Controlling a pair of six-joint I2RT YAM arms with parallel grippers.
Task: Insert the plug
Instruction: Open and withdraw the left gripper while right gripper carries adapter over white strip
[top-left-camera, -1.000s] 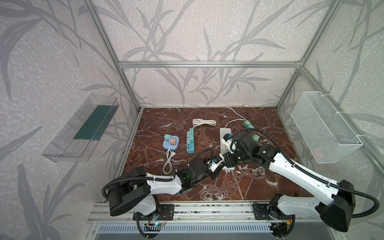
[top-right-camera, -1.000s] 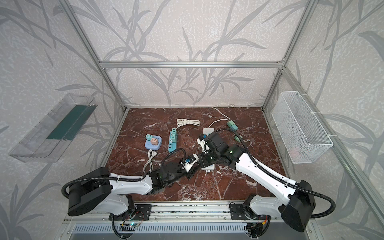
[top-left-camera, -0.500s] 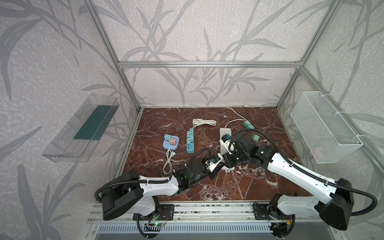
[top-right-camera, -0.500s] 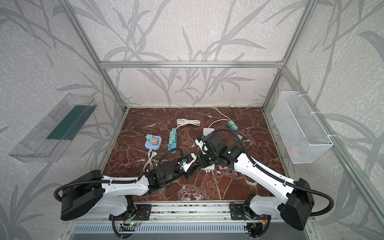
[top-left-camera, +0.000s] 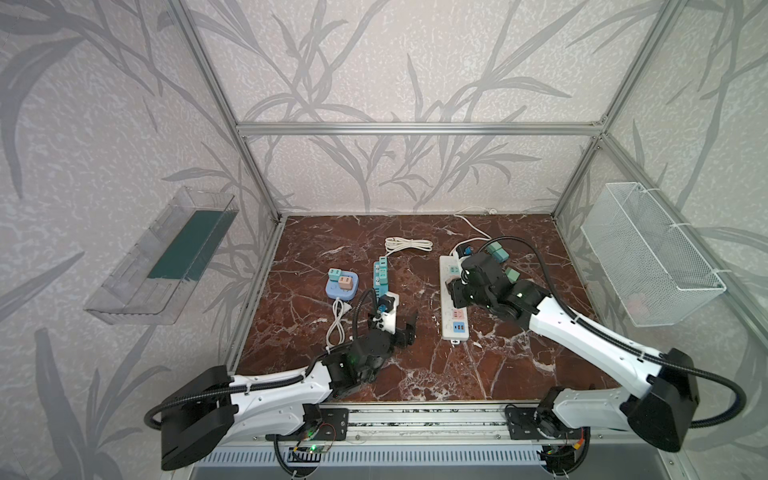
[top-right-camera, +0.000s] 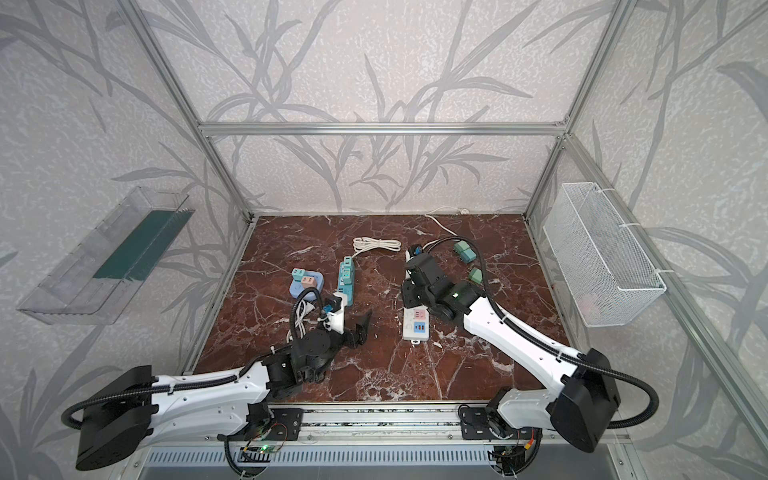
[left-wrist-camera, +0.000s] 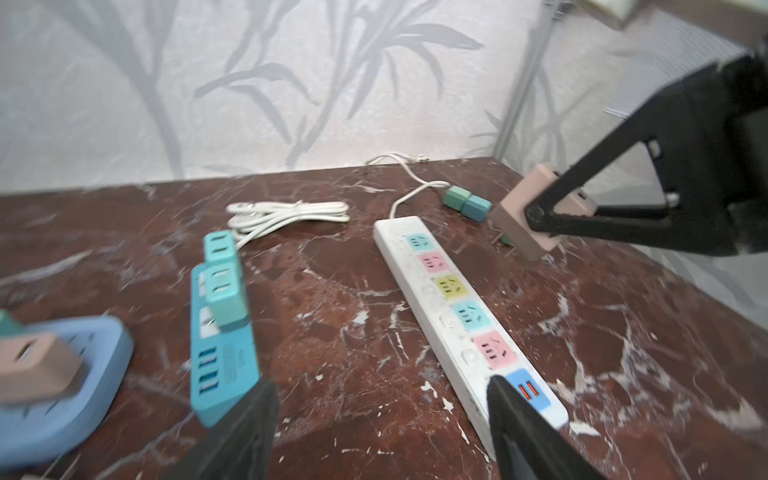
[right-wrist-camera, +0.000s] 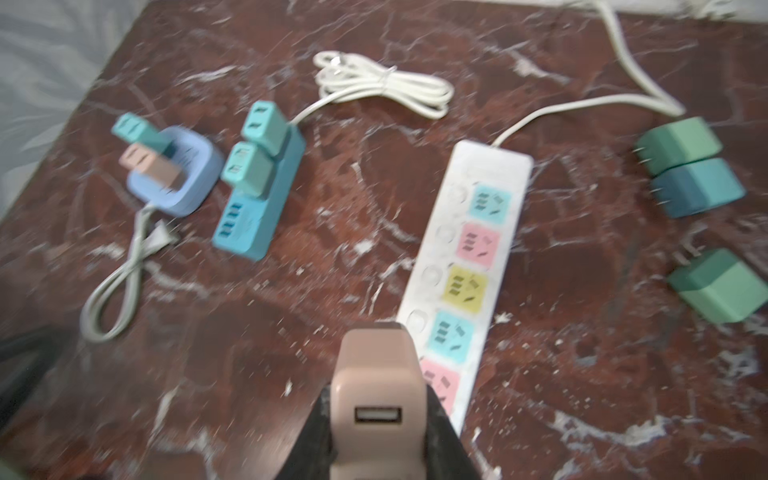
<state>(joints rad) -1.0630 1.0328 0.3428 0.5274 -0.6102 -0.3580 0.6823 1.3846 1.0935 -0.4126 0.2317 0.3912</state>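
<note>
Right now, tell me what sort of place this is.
Probably a robot test cell: a silver aluminium frame encloses the red-brown marble-pattern tabletop, with two white-and-black robot arms on a metal rail.

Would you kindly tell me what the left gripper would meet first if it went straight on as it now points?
The left gripper, jaws open, would probably reach bare marble tabletop between the teal power strip and the white power strip; the coiled white cable lies farther on, depth unclear.

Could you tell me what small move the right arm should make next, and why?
Probably ease the right gripper down toward a free socket on the white power strip. It is shut on the pink plug in the air near the strip, whose sockets look empty; the left gripper is open.
</note>
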